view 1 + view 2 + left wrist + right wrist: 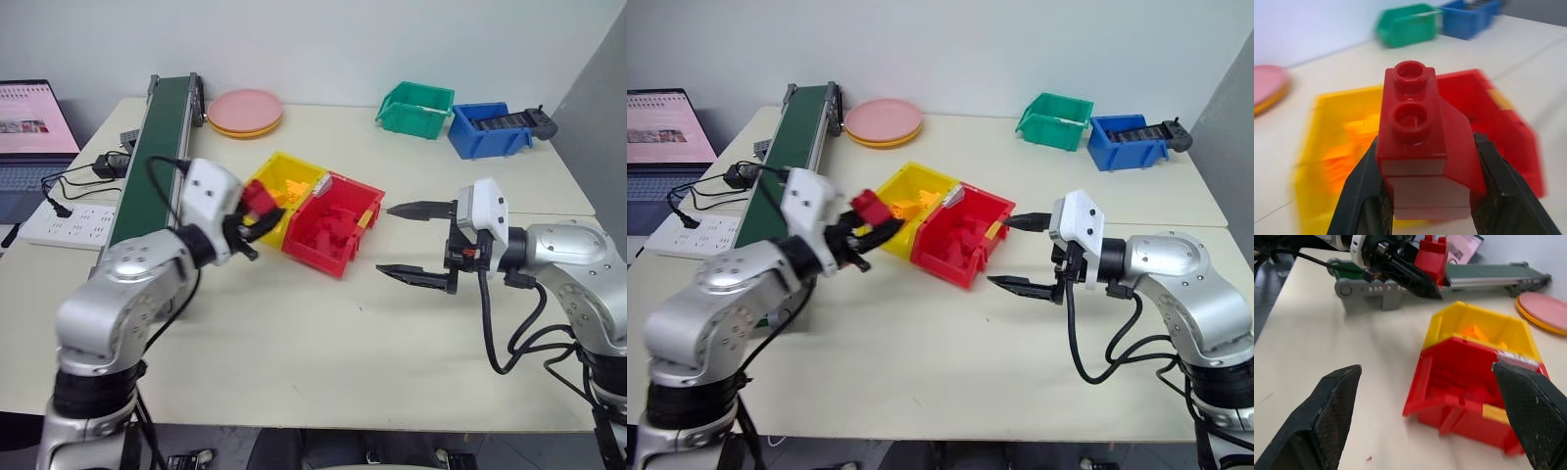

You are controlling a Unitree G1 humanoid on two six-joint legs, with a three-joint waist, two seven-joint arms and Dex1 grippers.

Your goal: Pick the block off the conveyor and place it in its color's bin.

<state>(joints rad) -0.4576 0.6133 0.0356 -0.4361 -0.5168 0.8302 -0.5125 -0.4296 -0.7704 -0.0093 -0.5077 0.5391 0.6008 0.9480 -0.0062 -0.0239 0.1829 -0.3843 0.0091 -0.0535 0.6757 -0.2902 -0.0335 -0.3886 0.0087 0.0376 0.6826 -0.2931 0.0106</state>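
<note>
Red block (1420,142) pinched in your left end effector (245,223) hangs to the left of the yellow bin (279,186), short of the red bin (338,227), while your right end effector (416,242) waits spread; release now and it lands short of red.

Pale cream table (323,343), plain light wall (323,39) behind, grey panel (598,127) at right, even indoor light
</note>
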